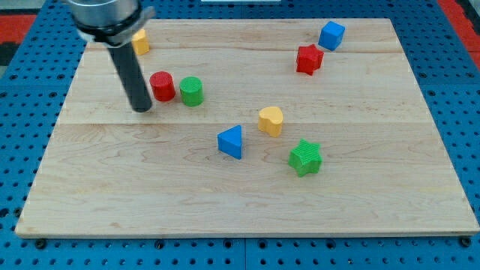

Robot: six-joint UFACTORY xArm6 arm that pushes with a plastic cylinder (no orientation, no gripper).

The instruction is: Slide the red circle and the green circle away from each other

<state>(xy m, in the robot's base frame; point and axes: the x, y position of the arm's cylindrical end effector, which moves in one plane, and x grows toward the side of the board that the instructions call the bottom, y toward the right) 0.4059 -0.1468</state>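
Red circle [162, 86] sat close to green circle [191, 91] near table [360, 202] top-left corner; my tip [142, 109], no gripper fitted, stood beside red. Risk: rightward push carries both together.

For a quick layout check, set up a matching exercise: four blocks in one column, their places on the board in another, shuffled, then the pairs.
1. blue cube
2. green star
3. red circle
4. blue triangle

a. just right of my tip
b. view's top right
c. left of the yellow heart
d. nearest the view's bottom

Pairs: 1-b, 2-d, 3-a, 4-c
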